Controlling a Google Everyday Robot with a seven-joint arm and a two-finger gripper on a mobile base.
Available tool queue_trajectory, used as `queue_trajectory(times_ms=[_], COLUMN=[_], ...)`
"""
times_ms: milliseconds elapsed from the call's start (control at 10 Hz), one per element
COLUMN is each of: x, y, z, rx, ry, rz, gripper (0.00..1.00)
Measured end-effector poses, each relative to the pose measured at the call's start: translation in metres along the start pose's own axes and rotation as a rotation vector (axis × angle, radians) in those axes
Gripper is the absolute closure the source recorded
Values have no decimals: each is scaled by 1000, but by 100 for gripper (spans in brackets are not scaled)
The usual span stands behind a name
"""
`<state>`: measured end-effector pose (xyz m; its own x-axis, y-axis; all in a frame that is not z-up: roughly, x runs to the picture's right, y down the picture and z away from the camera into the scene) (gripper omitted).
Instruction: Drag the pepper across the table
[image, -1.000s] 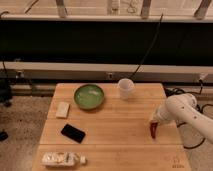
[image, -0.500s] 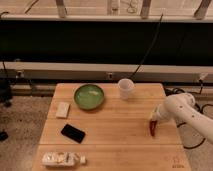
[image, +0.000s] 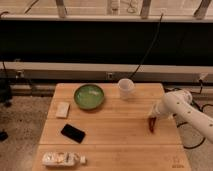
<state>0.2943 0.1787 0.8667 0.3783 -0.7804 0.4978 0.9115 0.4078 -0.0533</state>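
Note:
The pepper is a small dark red chili standing tilted on the right part of the light wooden table. My gripper is at the end of the white arm, which reaches in from the right. The gripper is right on top of the pepper and touches its upper end. The pepper's tip rests on the tabletop.
A green bowl and a white cup stand at the back of the table. A pale sponge and a black phone lie on the left. A plastic bottle lies at the front left corner.
The gripper and the pepper have shifted slightly toward the back of the table. Everything else has stayed in place.

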Motion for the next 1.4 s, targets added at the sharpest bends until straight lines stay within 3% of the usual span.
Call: queue_trajectory(times_ms=[1200, 1400], x=[36, 30], y=[-4, 1], z=[3, 2], rx=[-11, -17], ry=[40, 32], rz=[-12, -10], gripper=[100, 100])
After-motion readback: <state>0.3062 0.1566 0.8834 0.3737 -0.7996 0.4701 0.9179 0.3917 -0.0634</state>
